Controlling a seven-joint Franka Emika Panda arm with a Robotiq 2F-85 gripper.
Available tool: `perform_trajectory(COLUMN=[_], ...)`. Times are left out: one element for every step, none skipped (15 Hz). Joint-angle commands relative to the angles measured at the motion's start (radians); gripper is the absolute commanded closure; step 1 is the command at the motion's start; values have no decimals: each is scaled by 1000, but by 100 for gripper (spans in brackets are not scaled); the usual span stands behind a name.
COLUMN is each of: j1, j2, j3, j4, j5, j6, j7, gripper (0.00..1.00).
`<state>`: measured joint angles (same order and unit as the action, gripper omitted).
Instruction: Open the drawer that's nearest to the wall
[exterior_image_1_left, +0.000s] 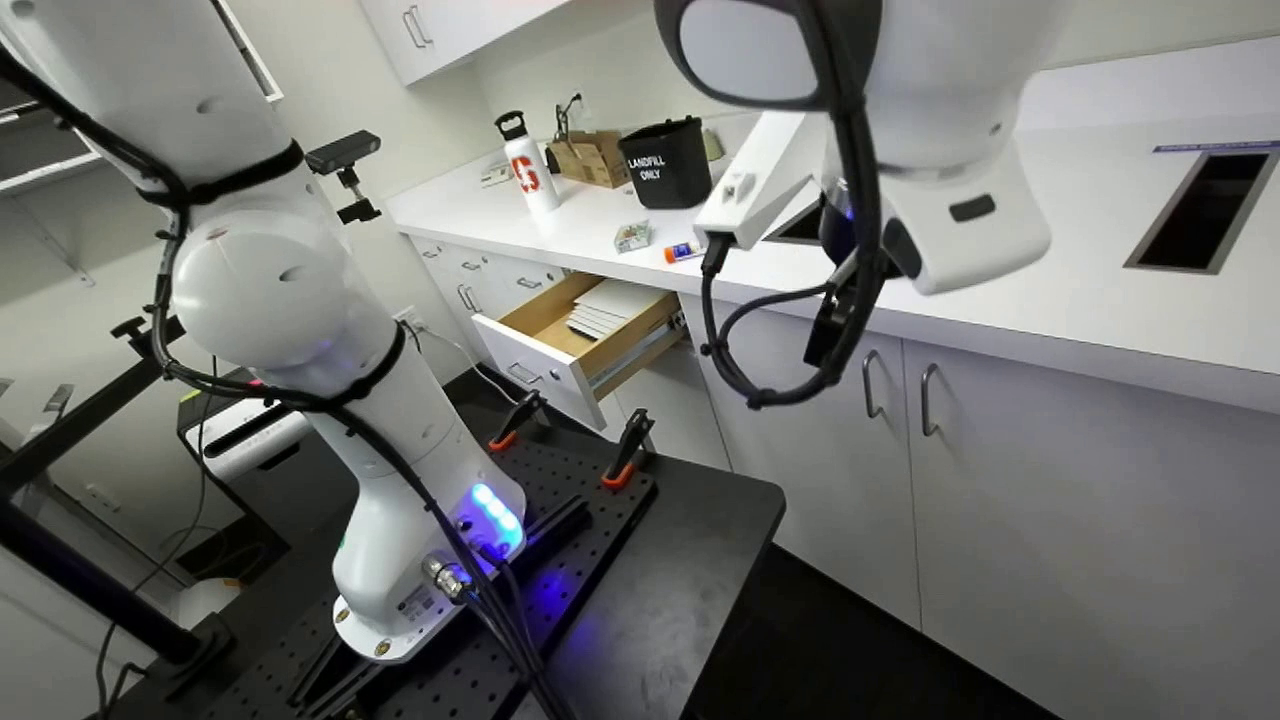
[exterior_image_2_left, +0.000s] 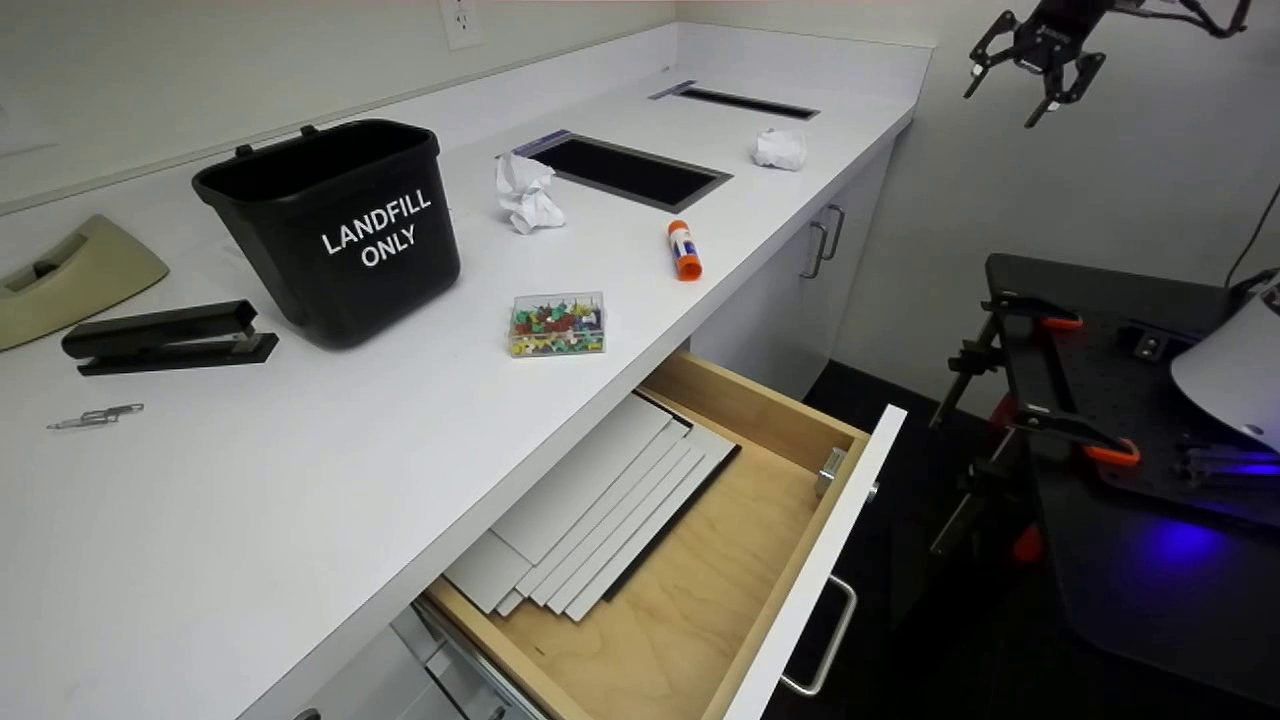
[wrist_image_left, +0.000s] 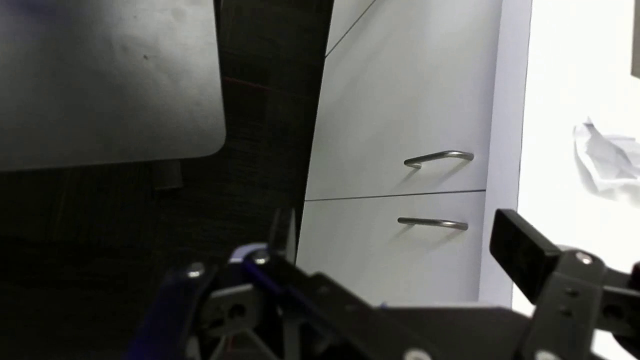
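White-fronted and wood-sided, a drawer (exterior_image_2_left: 720, 560) stands pulled out beneath the counter (exterior_image_2_left: 380, 480), holding grey boards (exterior_image_2_left: 590, 510). Its handle (exterior_image_2_left: 836, 645) runs parallel to the counter's edge. High and well apart, the gripper (exterior_image_2_left: 1000, 108) hangs with jaws spread, holding nothing; from it, the drawer lies lower and along the counter, away from the paired cabinet doors (wrist_image_left: 380, 125). Shut drawer fronts (exterior_image_1_left: 472, 272) continue toward a wall (exterior_image_1_left: 430, 130), small in view; which drawer the task means is hard to tell.
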<state>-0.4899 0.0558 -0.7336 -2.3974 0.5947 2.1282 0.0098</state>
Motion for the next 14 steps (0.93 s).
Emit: perform_trajectory(j1=[-82,-115,-152,-189,-225,-178,-201,-204,-204,-203,-202,-199,-209,-223], j2=[208,258,307,344,376,293,323,331,332,330,326,321,332,344], j3=[10,21,37,55,78,61,75,77,77,78,78,78,86,99], j4=[88,102,116,130,144,85,94,95,97,100,101,100,110,112], j5=[234,298,363,415,462,382,393,391,390,389,389,388,402,429], j6=[-128,-159,-192,-228,-269,-180,-189,-187,-186,-187,-187,-187,-219,-234], j7=[-73,-88,-106,-109,-114,-97,-106,-107,-107,-107,-107,-107,-84,-73], gripper=[0,0,0,0,0,0,0,0,0,0,0,0,0,0])
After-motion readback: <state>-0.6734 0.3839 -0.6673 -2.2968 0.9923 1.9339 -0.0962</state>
